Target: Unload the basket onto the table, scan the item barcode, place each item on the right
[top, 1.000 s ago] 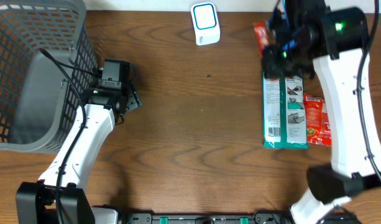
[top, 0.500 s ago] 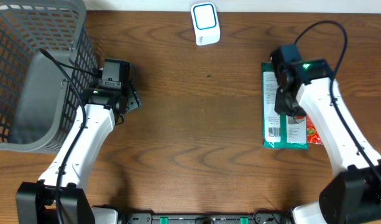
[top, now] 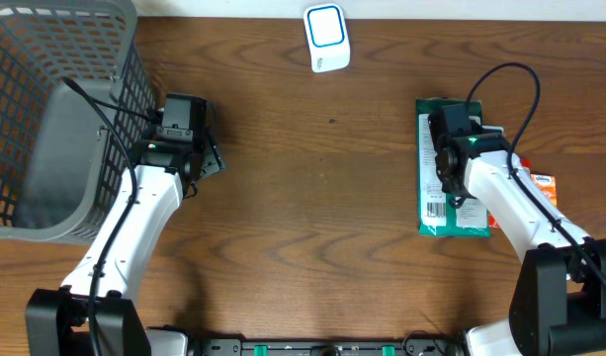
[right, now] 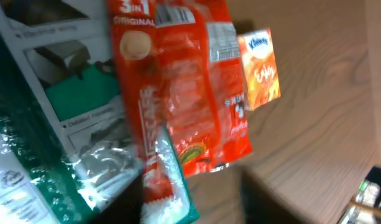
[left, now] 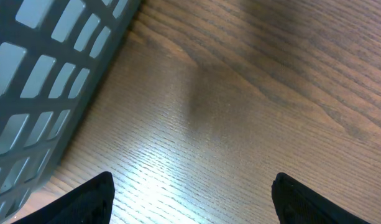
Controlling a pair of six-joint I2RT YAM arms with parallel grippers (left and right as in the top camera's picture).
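While we watch from overhead, the right gripper (top: 449, 173) hangs low over the green pack (top: 428, 178), which lies lengthwise near the table's (top: 303, 227) right edge with its barcode (top: 436, 209) face up toward the near end. Those jaws stand partly open, though the wrist view is blurred, and the fingers show only as dark shapes along its bottom edge. Whether anything is pinched there we cannot say. That same view gives us a red coffee sachet pack (right: 178, 106) lying against the green pack's outer side, and an orange tissue pack (right: 260, 68) just beside the red one, toward the table's right edge. The scanner (top: 325, 38) sits at the far edge, well apart from all three. Over on the left, the left gripper (left: 193, 199) hovers spread wide and holding nothing, above bare wood just beside the grey basket (top: 45, 119) in the far left corner.
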